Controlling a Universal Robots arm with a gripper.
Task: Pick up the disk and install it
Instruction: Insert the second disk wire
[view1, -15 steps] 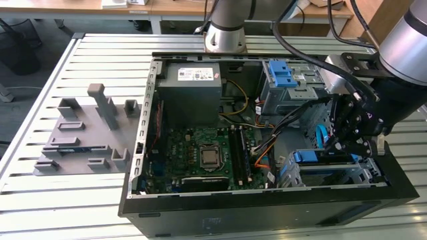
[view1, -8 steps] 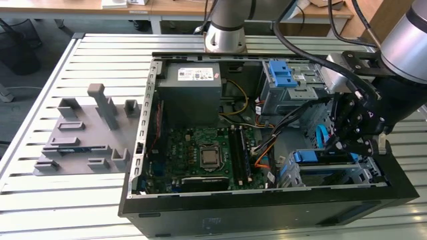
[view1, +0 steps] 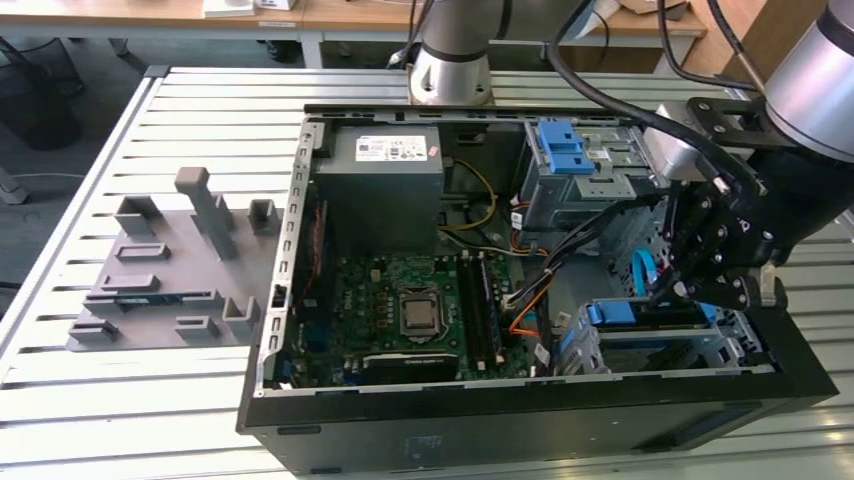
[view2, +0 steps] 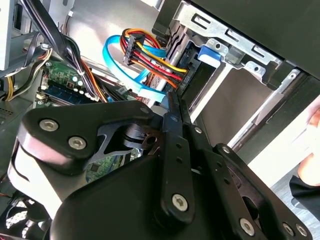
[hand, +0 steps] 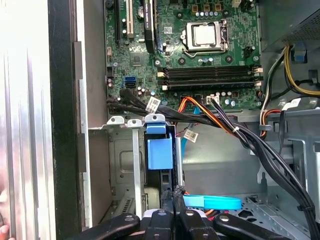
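Observation:
The disk (view1: 649, 314) sits edge-up in the drive cage at the case's front corner, on the exterior view's right, with its blue rail showing on top. In the first wrist view the blue rail end of the disk (hand: 160, 152) stands in a metal bay slot, just ahead of my fingertips. My black gripper (view1: 683, 290) hangs over that cage, shut, with its two fingers pressed together and nothing between them. The gripper (hand: 175, 199) tip is close to the disk's edge; I cannot tell whether it touches. In the second wrist view the gripper (view2: 172, 100) points at the bay.
Black, orange and blue cables (hand: 220, 122) cross between the motherboard (view1: 414, 300) and the cage. A blue ridged latch (view1: 567, 150) tops the upper bay. A grey fixture (view1: 167, 265) lies on the slatted table at the exterior view's left. A hand (view2: 312, 150) is near the case.

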